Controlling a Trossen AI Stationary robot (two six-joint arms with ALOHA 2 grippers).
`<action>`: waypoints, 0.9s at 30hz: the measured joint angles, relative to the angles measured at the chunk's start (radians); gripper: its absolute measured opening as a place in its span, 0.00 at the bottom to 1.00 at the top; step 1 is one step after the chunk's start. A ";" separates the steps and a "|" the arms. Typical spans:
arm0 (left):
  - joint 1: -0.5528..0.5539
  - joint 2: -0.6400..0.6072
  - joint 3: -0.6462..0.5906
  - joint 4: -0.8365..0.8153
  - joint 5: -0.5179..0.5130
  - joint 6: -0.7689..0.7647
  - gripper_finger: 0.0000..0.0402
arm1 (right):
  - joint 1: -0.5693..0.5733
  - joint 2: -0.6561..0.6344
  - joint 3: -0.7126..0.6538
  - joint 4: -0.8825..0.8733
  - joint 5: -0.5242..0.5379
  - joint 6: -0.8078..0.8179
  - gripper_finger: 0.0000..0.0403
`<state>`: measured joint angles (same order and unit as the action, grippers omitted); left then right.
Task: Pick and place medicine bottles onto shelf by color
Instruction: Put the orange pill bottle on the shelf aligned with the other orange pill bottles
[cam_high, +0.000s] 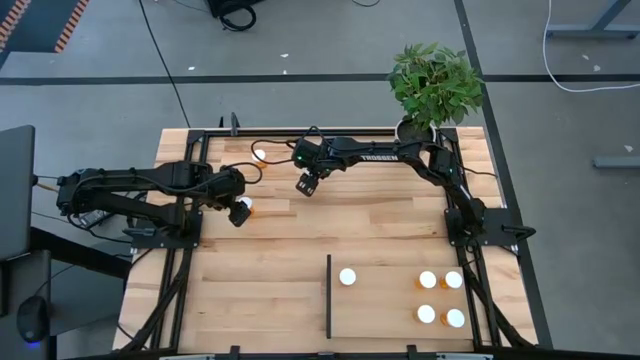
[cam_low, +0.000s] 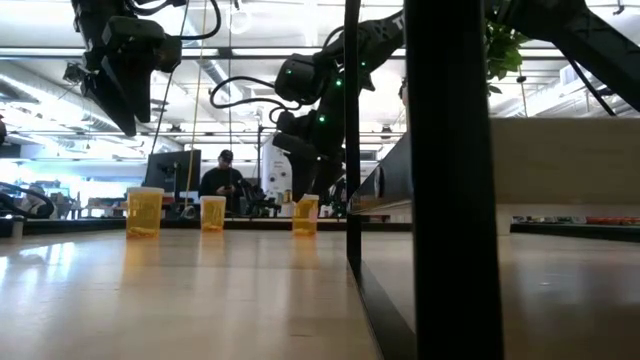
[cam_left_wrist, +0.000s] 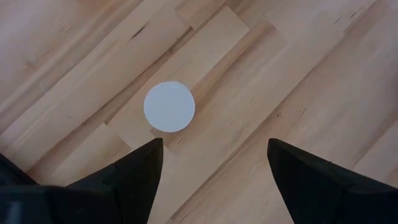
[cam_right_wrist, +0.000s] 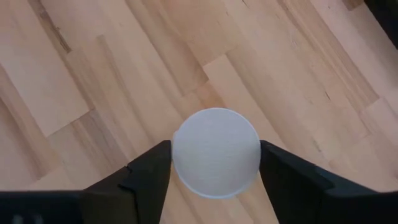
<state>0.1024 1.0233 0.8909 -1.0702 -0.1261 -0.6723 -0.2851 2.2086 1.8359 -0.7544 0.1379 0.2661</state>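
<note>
Three orange medicine bottles with white caps stand on the plank table away from the shelf. My left gripper (cam_high: 238, 212) hovers open well above one bottle (cam_high: 247, 207), whose cap (cam_left_wrist: 169, 107) shows just ahead of the fingers. My right gripper (cam_high: 308, 185) is down just above a second bottle (cam_low: 306, 214), hiding it from above. The third bottle (cam_high: 260, 154) stands apart, near the far edge. The shelf (cam_high: 385, 300), with its black strip (cam_high: 328, 296), carries several bottles: one (cam_high: 347, 277) by the strip and the others grouped at its right end (cam_high: 440, 298). My right gripper (cam_right_wrist: 216, 149) comes from above, pointing down, with its open fingers just above the bottle's white cap (cam_right_wrist: 216, 134). The gap between the fingers matches the cap's width. The bottle stands upright with its base on the table (cam_low: 306, 231).
A leafy plant in a white pot (cam_high: 432, 85) stands at the far right corner. The black frame rails (cam_high: 190, 250) run along the table's left and right sides. Bare planks (cam_high: 260, 280) lie between the bottles and the shelf. A person (cam_low: 225, 180) sits in the room beyond.
</note>
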 joint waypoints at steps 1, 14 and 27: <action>0.000 0.000 0.000 0.000 0.000 0.000 0.73 | 0.001 0.000 0.000 -0.001 0.000 0.000 0.59; 0.000 0.000 0.000 0.000 0.000 0.002 0.73 | 0.008 -0.003 0.002 -0.037 -0.040 0.026 0.58; -0.002 0.000 0.000 0.001 0.000 -0.027 0.73 | 0.109 -0.058 0.053 -0.285 -0.103 0.047 0.58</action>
<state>0.1001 1.0231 0.8909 -1.0696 -0.1265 -0.6998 -0.1756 2.1510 1.8893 -1.0389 0.0348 0.3133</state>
